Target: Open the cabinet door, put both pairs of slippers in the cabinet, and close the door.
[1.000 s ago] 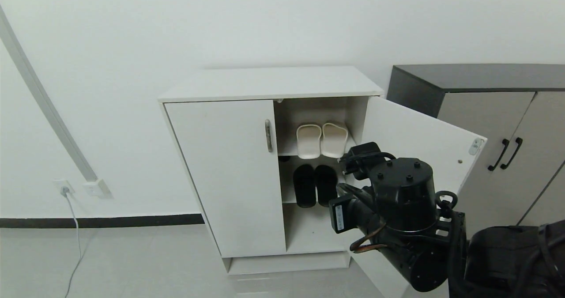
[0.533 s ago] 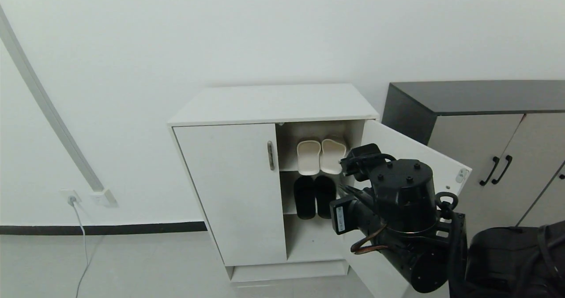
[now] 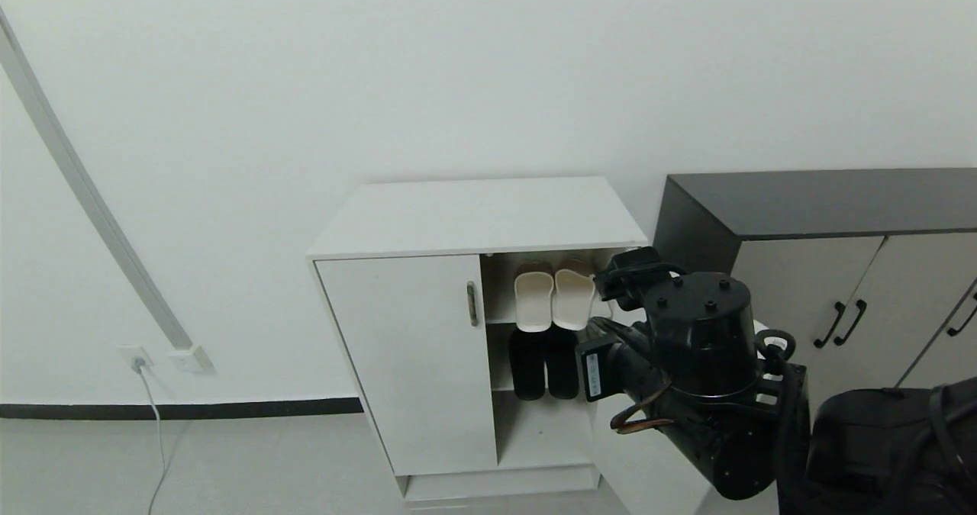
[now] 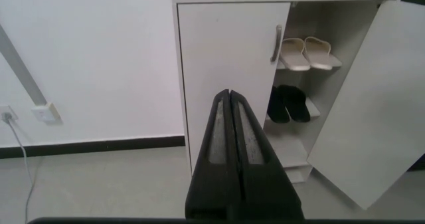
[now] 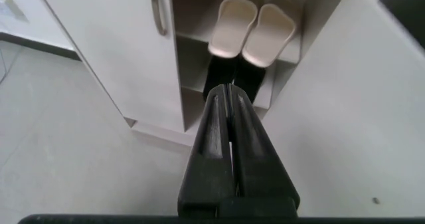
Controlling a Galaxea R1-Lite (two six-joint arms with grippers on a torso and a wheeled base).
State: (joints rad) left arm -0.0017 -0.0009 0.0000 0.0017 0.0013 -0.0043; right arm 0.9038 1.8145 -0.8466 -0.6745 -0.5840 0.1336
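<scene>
The white cabinet [image 3: 473, 217] stands against the wall with its left door [image 3: 412, 362] closed and its right door [image 4: 372, 104] swung wide open. A pair of white slippers [image 3: 553, 299] lies on the upper shelf, and a pair of black slippers [image 3: 534, 364] on the shelf below. My right gripper [image 5: 230, 92] is shut on nothing, in front of the open compartment beside the open door [image 5: 345, 117]. My left gripper [image 4: 230, 96] is also shut and empty, farther back, facing the closed door and its handle [image 4: 276, 43].
A grey cabinet with a dark top [image 3: 824, 202] stands right of the white one, close behind the open door. A wall socket with a hanging cable [image 3: 137, 362] is at the left. Bare floor [image 3: 229, 461] lies before the cabinet.
The whole head picture has shifted: the cabinet now sits lower and looks smaller, so the camera has risen. The slippers stay on their shelves.
</scene>
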